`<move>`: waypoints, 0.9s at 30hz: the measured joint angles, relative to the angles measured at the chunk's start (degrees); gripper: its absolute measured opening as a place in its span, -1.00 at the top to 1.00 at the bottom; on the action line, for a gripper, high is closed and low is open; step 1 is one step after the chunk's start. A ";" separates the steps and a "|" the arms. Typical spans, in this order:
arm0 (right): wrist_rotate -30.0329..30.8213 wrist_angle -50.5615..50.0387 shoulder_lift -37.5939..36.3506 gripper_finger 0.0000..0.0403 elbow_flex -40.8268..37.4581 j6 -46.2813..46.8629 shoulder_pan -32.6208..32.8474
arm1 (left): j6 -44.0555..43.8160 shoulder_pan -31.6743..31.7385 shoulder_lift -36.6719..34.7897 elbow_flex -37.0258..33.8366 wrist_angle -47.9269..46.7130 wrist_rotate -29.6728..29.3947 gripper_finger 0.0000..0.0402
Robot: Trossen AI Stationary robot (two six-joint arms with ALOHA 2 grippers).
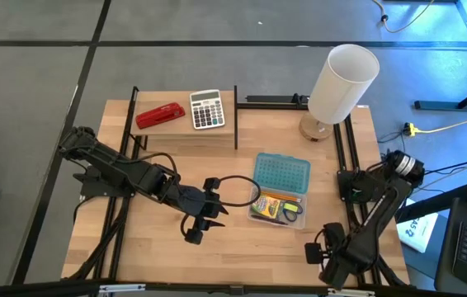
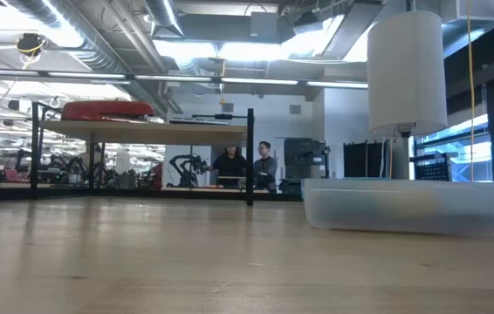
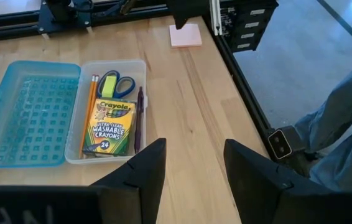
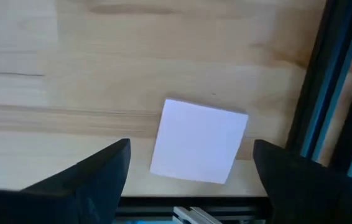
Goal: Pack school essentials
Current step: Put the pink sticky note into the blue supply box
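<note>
High view: left gripper (image 1: pixel 199 221) hovering over bare table (image 1: pixel 134 239), just beside the open pencil case (image 1: pixel 279 191); right gripper (image 1: pixel 323 252) hanging at the front right corner.

Low view: translucent case (image 2: pixel 413 205) sitting on the tabletop.

Left wrist view: fingers (image 3: pixel 148 171) standing apart, gripping nothing; crayon box (image 3: pixel 109 127), scissors (image 3: pixel 117 84), pencils (image 3: pixel 88 115), pen (image 3: pixel 138 118) lying in the case.

Right wrist view: fingers (image 4: pixel 101 171) spreading wide over the note pad (image 4: pixel 198 140), not touching.
</note>
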 joint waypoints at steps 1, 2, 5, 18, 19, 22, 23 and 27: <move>0.02 0.35 0.51 -0.69 0.00 1.21 0.31 | 0.02 0.00 0.00 0.00 0.00 0.02 0.22; 0.03 0.63 0.94 -0.69 0.00 2.58 0.68 | 0.01 0.00 0.00 0.00 -0.01 0.01 0.22; 0.16 2.48 2.13 -0.69 0.00 4.85 1.71 | 0.01 0.00 0.00 0.00 0.00 0.00 0.22; 0.26 5.33 6.12 -0.69 0.00 10.44 5.03 | -0.01 0.00 0.00 -0.02 -0.02 0.01 0.22; 0.71 5.83 6.12 -0.69 0.00 8.42 5.02 | -0.01 0.00 0.00 -0.02 -0.02 0.00 0.22; 1.77 8.49 6.12 -0.69 0.00 -2.04 5.02 | 0.02 0.00 0.00 -0.02 -0.02 0.02 0.22; 1.84 8.92 6.12 -0.69 0.00 -5.64 5.02 | 0.00 0.00 0.00 -0.02 -0.01 0.01 0.22; 1.88 8.97 6.12 -0.69 0.00 -14.34 5.68 | -0.01 -0.02 0.00 -0.02 0.00 0.00 0.22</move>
